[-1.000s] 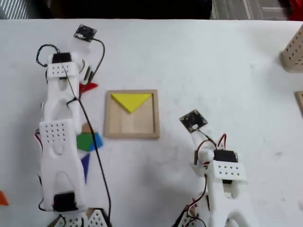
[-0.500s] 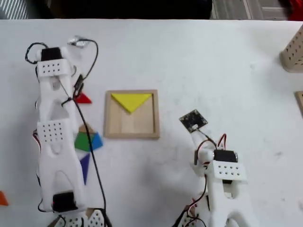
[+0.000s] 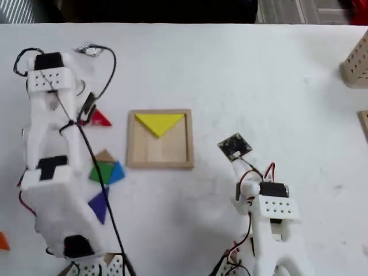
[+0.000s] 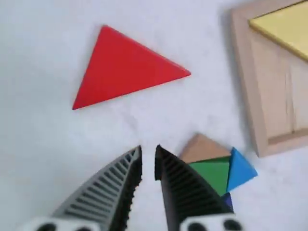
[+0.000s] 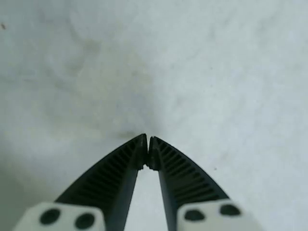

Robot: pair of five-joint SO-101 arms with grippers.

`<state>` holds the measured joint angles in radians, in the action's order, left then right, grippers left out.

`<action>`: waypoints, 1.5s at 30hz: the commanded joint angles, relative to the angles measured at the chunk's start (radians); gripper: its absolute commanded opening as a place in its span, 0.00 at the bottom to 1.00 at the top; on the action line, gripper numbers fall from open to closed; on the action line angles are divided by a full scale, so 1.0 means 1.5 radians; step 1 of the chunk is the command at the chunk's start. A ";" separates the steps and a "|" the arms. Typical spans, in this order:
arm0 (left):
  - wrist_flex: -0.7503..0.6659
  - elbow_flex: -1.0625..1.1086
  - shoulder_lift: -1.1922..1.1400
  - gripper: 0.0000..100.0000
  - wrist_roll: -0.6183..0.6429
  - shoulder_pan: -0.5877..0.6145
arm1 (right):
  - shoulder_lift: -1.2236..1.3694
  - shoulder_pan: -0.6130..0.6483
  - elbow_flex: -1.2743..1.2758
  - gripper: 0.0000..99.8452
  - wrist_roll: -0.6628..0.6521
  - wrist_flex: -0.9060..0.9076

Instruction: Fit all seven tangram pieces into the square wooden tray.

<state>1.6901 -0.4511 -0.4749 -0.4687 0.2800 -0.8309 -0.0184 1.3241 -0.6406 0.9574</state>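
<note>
The square wooden tray (image 3: 131, 139) lies mid-table with a yellow triangle (image 3: 159, 122) in its far half. A red triangle (image 3: 99, 119) lies flat on the table to its left. My left gripper (image 3: 88, 107) hovers just beside that triangle; in the left wrist view the left gripper (image 4: 147, 155) is all but shut, with only a thin slit and nothing in it, a short way from the red triangle (image 4: 122, 70). Tan (image 3: 104, 156), green (image 3: 102, 172) and blue (image 3: 117, 171) pieces are clustered together, with a purple piece (image 3: 98, 203) nearer. My right gripper (image 5: 147, 147) is shut over bare table.
An orange piece (image 3: 3, 241) lies at the near left edge. The right arm (image 3: 270, 208) stands at the near right of the tray. Pegboard wooden objects (image 3: 356, 63) stand at the far right edge. The left arm's black cable (image 3: 109, 63) loops over the table beyond the red triangle.
The left arm has swung to the left and away, uncovering the red triangle, which now lies a little lower left, and more of the coloured cluster. The right arm kept still.
</note>
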 commanded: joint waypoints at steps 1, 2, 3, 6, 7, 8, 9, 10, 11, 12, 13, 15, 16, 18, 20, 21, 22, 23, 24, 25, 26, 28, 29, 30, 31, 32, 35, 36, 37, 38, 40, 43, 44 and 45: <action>-0.143 0.146 0.148 0.14 0.047 0.007 | -0.004 0.007 -0.004 0.02 -0.006 -0.005; -0.175 0.178 0.156 0.17 0.084 0.006 | -0.004 0.007 -0.004 0.02 -0.006 -0.005; -0.205 0.209 0.159 0.21 0.121 0.006 | -0.004 0.007 -0.004 0.02 -0.006 -0.005; -0.294 0.291 0.159 0.29 0.235 0.005 | -0.004 0.007 -0.004 0.02 -0.006 -0.005; -0.322 0.319 0.159 0.31 0.286 0.005 | -0.004 0.007 -0.003 0.02 -0.006 -0.005; -0.350 0.346 0.159 0.31 0.343 0.005 | -0.004 0.007 -0.003 0.02 -0.006 -0.005; -0.374 0.369 0.159 0.32 0.397 0.006 | -0.004 0.007 -0.003 0.02 -0.006 -0.005; -0.396 0.390 0.159 0.32 0.443 0.009 | -0.004 0.007 -0.003 0.02 -0.006 -0.005; -0.412 0.405 0.159 0.32 0.484 0.010 | -0.004 0.007 -0.003 0.02 -0.006 -0.005; -0.426 0.416 0.159 0.32 0.513 0.009 | -0.004 0.007 -0.003 0.02 -0.006 -0.005; -0.437 0.419 0.160 0.32 0.534 0.008 | -0.004 0.007 -0.003 0.02 -0.006 -0.005; -0.463 0.420 0.164 0.32 0.564 0.007 | -0.004 0.007 -0.003 0.02 -0.006 -0.005; -0.473 0.420 0.165 0.32 0.577 0.008 | -0.004 0.007 -0.003 0.02 -0.006 -0.005; -0.489 0.420 0.169 0.32 0.601 0.010 | -0.004 0.007 -0.003 0.02 -0.007 -0.005; -0.509 0.421 0.175 0.32 0.629 0.010 | -0.004 0.007 -0.003 0.02 -0.007 -0.005; -0.521 0.422 0.176 0.32 0.646 0.010 | -0.004 0.007 -0.003 0.02 -0.007 -0.005; -0.531 0.423 0.174 0.32 0.665 0.010 | -0.004 0.007 -0.003 0.02 -0.007 -0.005; -0.542 0.427 0.173 0.32 0.682 0.010 | -0.004 0.007 -0.003 0.02 -0.007 -0.005; -0.548 0.427 0.172 0.32 0.699 0.009 | -0.004 0.007 -0.003 0.02 -0.007 -0.005; -0.550 0.428 0.171 0.32 0.710 0.009 | -0.004 0.007 -0.003 0.02 -0.007 -0.005; -0.550 0.428 0.171 0.32 0.717 0.010 | -0.004 0.007 -0.003 0.02 -0.007 -0.005; -0.554 0.447 0.172 0.32 0.720 0.012 | -0.004 0.007 -0.003 0.02 -0.007 -0.005; -0.563 0.459 0.171 0.32 0.720 0.011 | -0.004 0.007 -0.003 0.02 -0.007 -0.004; -0.576 0.474 0.171 0.32 0.720 0.010 | -0.004 0.007 -0.003 0.02 -0.007 -0.004; -0.594 0.489 0.171 0.32 0.720 0.010 | -0.004 0.007 -0.003 0.02 -0.007 -0.004; -0.612 0.501 0.171 0.32 0.720 0.011 | -0.004 0.007 -0.003 0.02 -0.007 -0.004; -0.627 0.534 0.171 0.32 0.719 0.013 | -0.004 0.007 -0.003 0.02 -0.007 -0.004; -0.627 0.544 0.172 0.32 0.719 0.013 | -0.004 0.007 -0.003 0.02 -0.007 -0.004; -0.627 0.551 0.172 0.32 0.718 0.013 | -0.004 0.007 -0.003 0.02 -0.007 -0.004; -0.628 0.553 0.172 0.32 0.710 0.013 | -0.004 0.007 -0.003 0.02 -0.007 -0.004; -0.628 0.547 0.173 0.32 0.698 0.014 | -0.004 0.007 -0.003 0.02 -0.007 -0.004; -0.614 0.538 0.182 0.32 0.696 0.014 | -0.004 0.007 -0.003 0.02 -0.007 -0.004; -0.600 0.525 0.188 0.32 0.696 0.014 | -0.004 0.007 -0.003 0.02 -0.007 -0.004; -0.588 0.515 0.195 0.32 0.696 0.014 | -0.004 0.007 -0.003 0.02 -0.007 -0.004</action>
<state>0.7695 0.3821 -0.2631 0.5869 0.2892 -0.8309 -0.0184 1.3241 -0.6406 0.9574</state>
